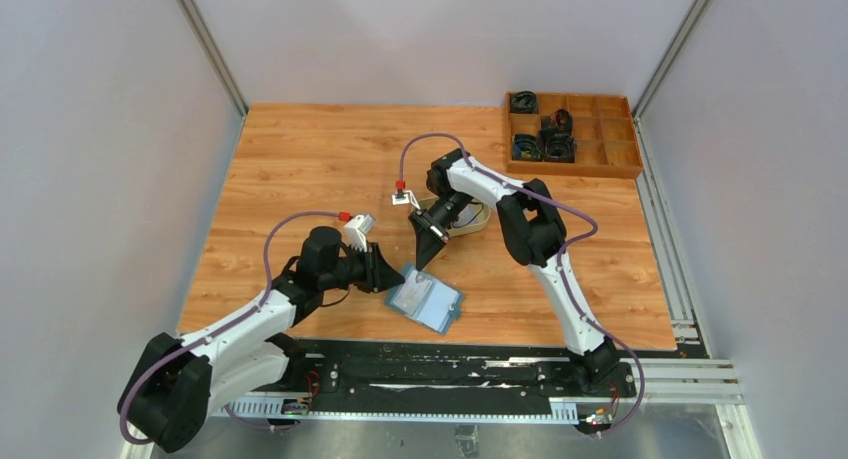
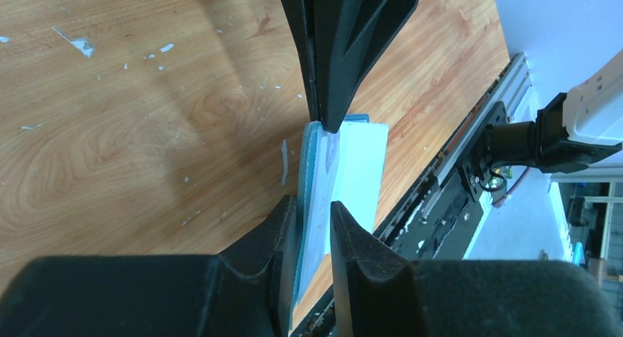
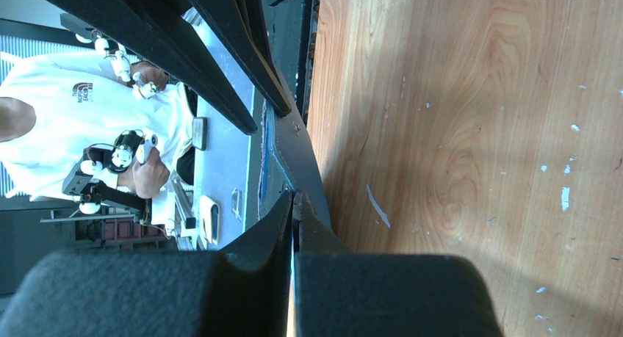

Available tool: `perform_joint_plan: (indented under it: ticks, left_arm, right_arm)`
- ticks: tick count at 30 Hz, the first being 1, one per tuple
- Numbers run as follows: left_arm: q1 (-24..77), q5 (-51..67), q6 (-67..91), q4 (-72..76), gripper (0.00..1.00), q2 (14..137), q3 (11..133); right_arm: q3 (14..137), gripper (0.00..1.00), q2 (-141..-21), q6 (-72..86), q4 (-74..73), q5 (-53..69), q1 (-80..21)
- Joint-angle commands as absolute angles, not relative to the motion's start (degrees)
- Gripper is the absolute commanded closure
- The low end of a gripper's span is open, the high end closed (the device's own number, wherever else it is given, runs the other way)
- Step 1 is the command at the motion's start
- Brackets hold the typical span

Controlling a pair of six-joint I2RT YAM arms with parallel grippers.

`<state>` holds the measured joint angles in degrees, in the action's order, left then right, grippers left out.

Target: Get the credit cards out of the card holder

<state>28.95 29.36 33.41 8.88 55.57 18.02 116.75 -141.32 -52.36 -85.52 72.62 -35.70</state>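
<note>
**Card holder** [image 1: 426,301]: teal-blue folding wallet, lying open at the near edge of the wooden table [image 1: 300,169] with its pale blue-grey inner face showing upward. In the left wrist view the card holder [image 2: 323,183] is showing as thin stacked layers, teal on one side and pale on the other.

**Credit cards:** these are not standing apart from the holder's pale lining in any view.

**Left gripper** [image 1: 390,273]: sitting at the holder's left edge and holding its fingers part open around it. Its wrist view is showing the left gripper [image 2: 314,212] with the holder's layers between both fingers, a gap still left.

**Right gripper** [image 1: 422,263]: pointing down at the holder's far edge, close beside the left gripper. In its own view the right gripper [image 3: 294,199] is showing its fingers pressed together with only a hairline seam between them. In the left wrist view the right gripper [image 2: 328,121] is touching the holder's far edge with its tip. Whether a layer or card edge is being pinched there cannot be told.

**Oval tray** [image 1: 482,219]: beige, lying beyond the holder, partly behind the right arm.

**Compartment box** [image 1: 574,170]: wooden, sitting well beyond the holder at the far right corner, with black items in several cells.
</note>
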Motion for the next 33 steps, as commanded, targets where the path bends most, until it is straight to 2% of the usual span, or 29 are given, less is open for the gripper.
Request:
perform_joint_plan:
  ticks: [1, 10, 17, 22, 25, 29, 33]
  left_arm:
    - [28.5, 31.9, 33.5, 10.4, 0.73, 55.8, 17.3]
    - [28.5, 33.2, 32.9, 10.4, 0.69, 58.3, 16.9]
    - [28.5, 33.7, 32.3, 10.4, 0.79, 60.2, 17.5]
    - [28.6, 34.1, 32.2, 10.5, 0.79, 60.4, 17.6]
    - [28.6, 34.5, 32.3, 10.8, 0.74, 60.5, 17.4]
    - [28.6, 34.1, 32.2, 10.8, 0.58, 61.1, 17.3]
    - [28.6, 33.4, 31.8, 10.8, 0.52, 62.4, 17.3]
  right_arm:
    - [117.9, 1.00, -142.9, -53.6, -87.2, 74.4, -35.3]
    - [117.9, 1.00, -143.0, -53.6, -87.3, 74.7, -35.3]
    - [117.7, 1.00, -143.1, -53.7, -87.4, 74.8, -35.5]
    - [118.0, 1.00, -143.2, -53.8, -87.4, 75.0, -35.5]
    - [118.2, 1.00, -143.3, -53.7, -87.4, 75.1, -35.5]
    - [118.4, 1.00, -143.4, -53.7, -87.4, 75.2, -35.5]
    - [118.4, 1.00, -143.4, -54.0, -87.7, 75.1, -35.6]
